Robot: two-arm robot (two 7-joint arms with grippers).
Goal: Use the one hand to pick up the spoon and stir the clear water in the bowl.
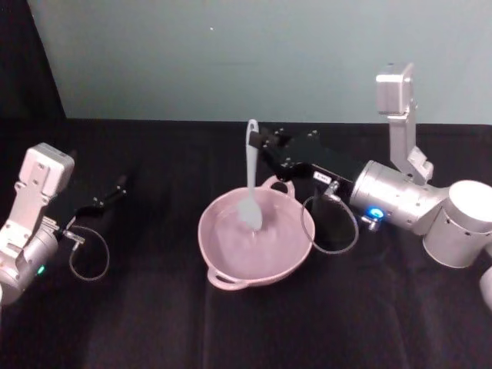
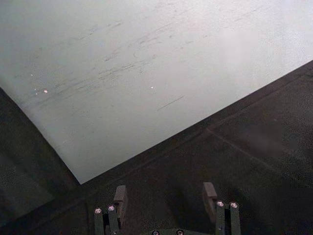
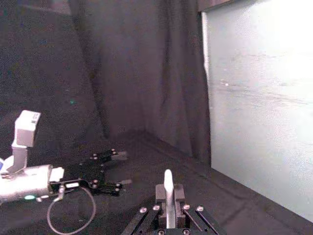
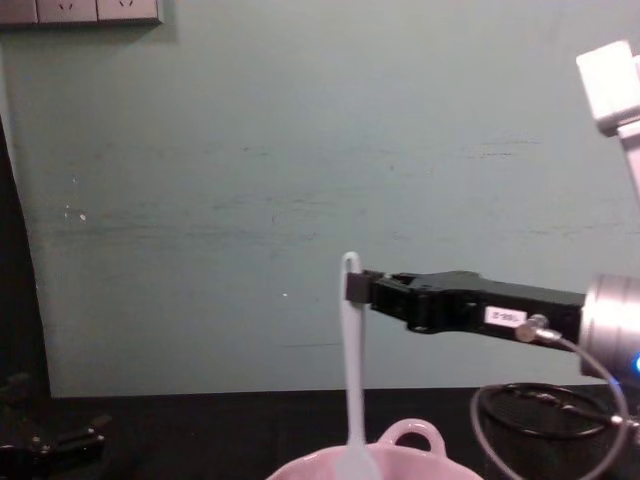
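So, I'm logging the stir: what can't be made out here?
- The water: head view, too clear to tell its level against the glossy inside of the bowl.
- Head of the spoon: chest view, cut off with the bowl by the bottom edge.
- Lower part of the spoon: right wrist view, hidden behind the right gripper.

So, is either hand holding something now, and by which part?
The right hand grips the spoon near the top of its handle, head in the bowl. The left hand is open, empty.

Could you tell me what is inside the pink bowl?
The bowl holds the spoon head, gripped upright by the right gripper; water itself is hard to see.
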